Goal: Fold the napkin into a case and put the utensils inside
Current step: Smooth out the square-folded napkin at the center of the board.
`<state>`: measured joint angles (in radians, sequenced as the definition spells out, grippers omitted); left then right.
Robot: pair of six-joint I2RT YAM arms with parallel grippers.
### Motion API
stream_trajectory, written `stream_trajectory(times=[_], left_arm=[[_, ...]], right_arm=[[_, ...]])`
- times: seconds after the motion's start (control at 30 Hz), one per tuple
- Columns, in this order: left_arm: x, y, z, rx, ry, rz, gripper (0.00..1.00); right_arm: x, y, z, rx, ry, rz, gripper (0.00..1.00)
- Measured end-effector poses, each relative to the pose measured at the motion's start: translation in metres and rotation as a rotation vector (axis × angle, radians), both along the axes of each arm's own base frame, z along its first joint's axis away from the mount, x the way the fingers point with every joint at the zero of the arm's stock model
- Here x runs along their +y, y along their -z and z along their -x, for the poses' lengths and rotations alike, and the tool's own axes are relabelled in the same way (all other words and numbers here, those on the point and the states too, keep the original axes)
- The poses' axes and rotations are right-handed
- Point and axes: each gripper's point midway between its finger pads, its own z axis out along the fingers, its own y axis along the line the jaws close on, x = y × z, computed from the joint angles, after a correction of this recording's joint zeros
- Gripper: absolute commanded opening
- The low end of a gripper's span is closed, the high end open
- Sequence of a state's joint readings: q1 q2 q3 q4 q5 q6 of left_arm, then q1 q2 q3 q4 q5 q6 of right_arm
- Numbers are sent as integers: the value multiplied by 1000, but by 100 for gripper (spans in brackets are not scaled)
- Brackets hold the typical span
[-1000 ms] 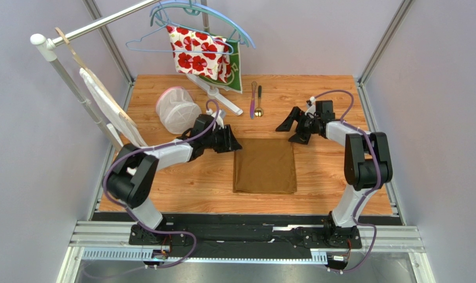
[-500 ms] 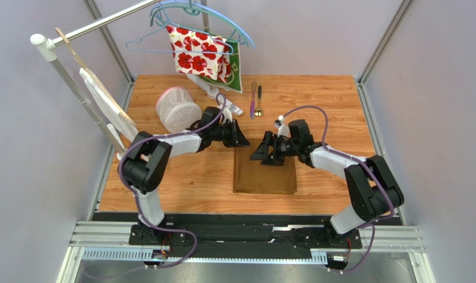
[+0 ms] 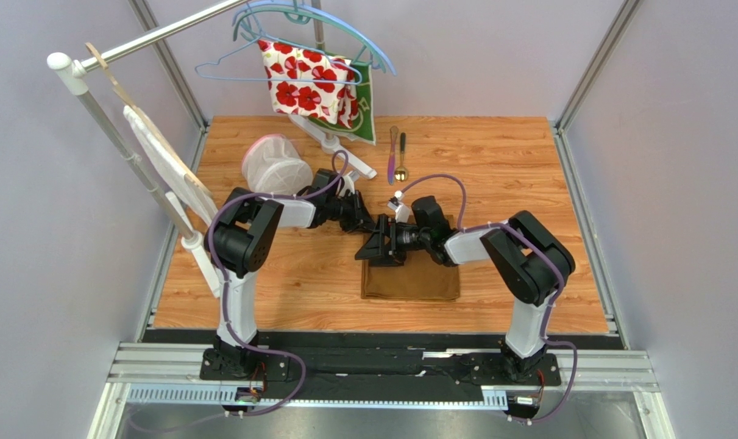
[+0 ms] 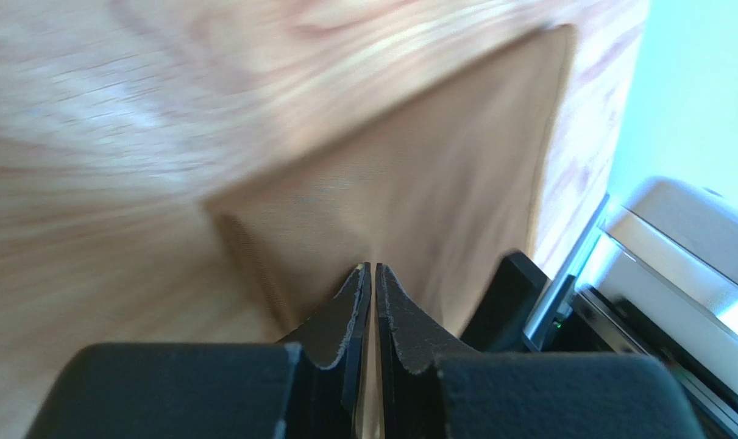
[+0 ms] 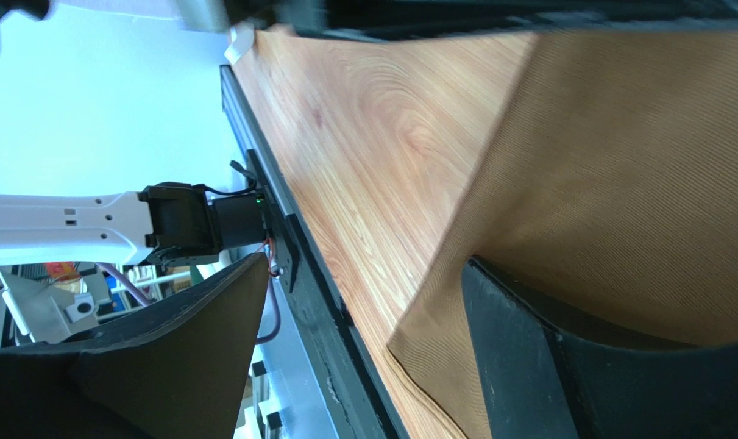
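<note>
The golden-brown napkin (image 3: 418,279) lies on the wood table, its far part covered by both grippers. My left gripper (image 3: 370,226) is at its far left corner. In the left wrist view its jaws (image 4: 372,270) are pressed together with tan cloth (image 4: 436,165) showing between them. My right gripper (image 3: 379,249) is open wide at the napkin's left edge. In the right wrist view (image 5: 363,302) one finger (image 5: 565,366) is over the cloth (image 5: 620,183) and the other is off it. The purple-pink knife (image 3: 392,151) and the spoon (image 3: 401,157) lie side by side beyond the napkin.
A white mesh basket (image 3: 273,169) stands at the back left. A flowered cloth (image 3: 308,87) and a green cloth (image 3: 370,114) hang from hangers on a rack (image 3: 143,41). A white stand (image 3: 340,151) lies next to the basket.
My right arm has swung left across the napkin to its left edge, open. My left gripper has shifted to the napkin's far left corner.
</note>
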<state>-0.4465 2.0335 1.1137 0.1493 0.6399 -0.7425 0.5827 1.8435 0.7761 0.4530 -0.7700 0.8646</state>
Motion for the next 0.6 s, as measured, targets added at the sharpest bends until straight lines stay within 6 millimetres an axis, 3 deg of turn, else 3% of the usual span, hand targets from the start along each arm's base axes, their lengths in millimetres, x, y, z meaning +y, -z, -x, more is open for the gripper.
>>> stream_trajectory(times=[0.07,0.3,0.6], left_arm=[[1,8,2,28,-2,-1,12],[1,8,3,42,-2,8,11],[2,9,2,62,-22,8,10]], right_arm=[[7,-1,1,-6,-13,-18,81],[23,-10,3,-31,-39,-75,82],[36,11,19,18,-68,-89,82]])
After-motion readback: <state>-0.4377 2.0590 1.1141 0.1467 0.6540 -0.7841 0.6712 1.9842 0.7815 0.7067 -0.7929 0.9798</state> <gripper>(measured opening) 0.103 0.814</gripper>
